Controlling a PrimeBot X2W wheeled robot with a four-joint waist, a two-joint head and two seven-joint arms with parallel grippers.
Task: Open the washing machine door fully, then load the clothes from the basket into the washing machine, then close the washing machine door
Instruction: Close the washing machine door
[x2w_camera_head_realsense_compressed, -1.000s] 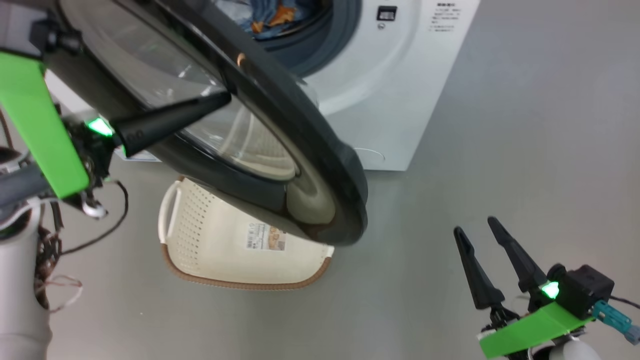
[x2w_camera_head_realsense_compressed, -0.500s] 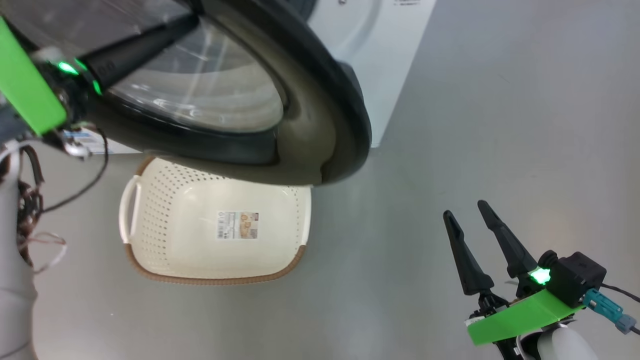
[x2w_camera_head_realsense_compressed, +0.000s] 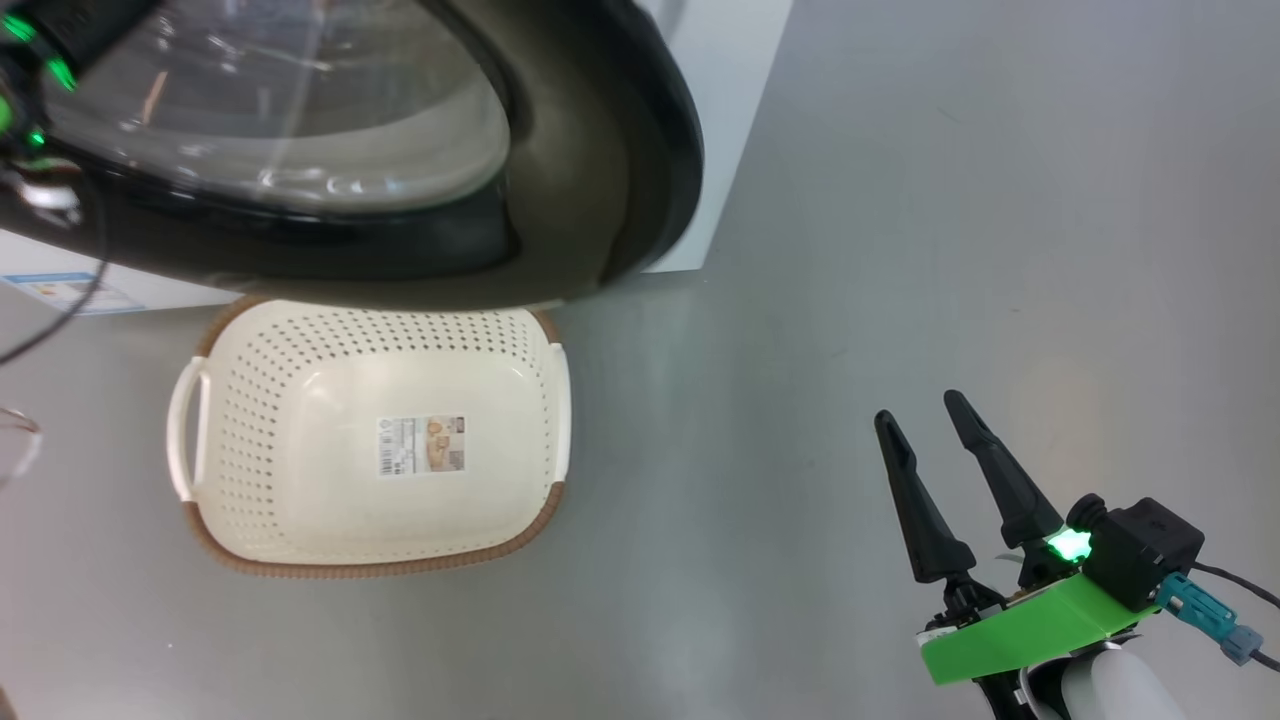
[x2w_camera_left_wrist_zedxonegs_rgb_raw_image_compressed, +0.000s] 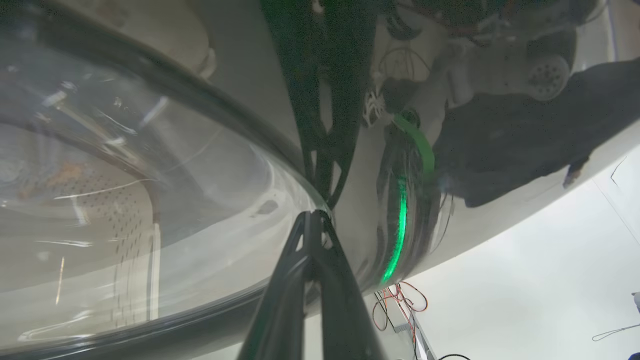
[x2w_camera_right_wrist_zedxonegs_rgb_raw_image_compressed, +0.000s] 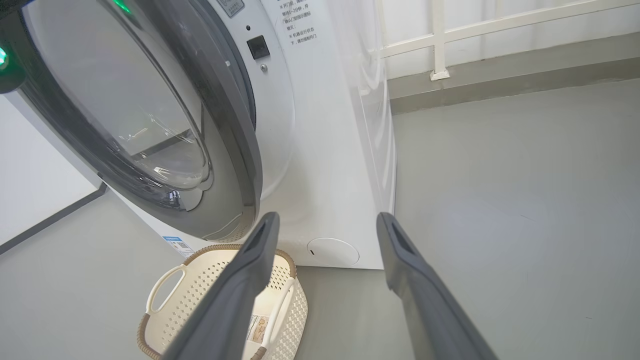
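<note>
While looking down from the head, finds the washing machine door (x2w_camera_head_realsense_compressed: 600, 150) at 11 o'clock, swung partly out from the washing machine (x2w_camera_head_realsense_compressed: 725, 90), overhanging the far rim of the basket (x2w_camera_head_realsense_compressed: 370, 570) and blocking sight of the drum opening. Places that basket on the grey floor (x2w_camera_head_realsense_compressed: 850, 250) at 8 o'clock, just in front of the machine, a label sticker (x2w_camera_head_realsense_compressed: 421, 445) on its bottom. Shows the left gripper (x2w_camera_left_wrist_zedxonegs_rgb_raw_image_compressed: 312, 217) with fingers pressed together, tips against the door where glass meets black rim. Shows the right gripper (x2w_camera_head_realsense_compressed: 917, 408) at 4 o'clock, fingers spread, holding nothing, well apart from door and basket. From the right wrist, picks out a round flap (x2w_camera_right_wrist_zedxonegs_rgb_raw_image_compressed: 332, 251) low on the machine front at 6 o'clock and a white railing (x2w_camera_right_wrist_zedxonegs_rgb_raw_image_compressed: 440, 40) at 1 o'clock.
</note>
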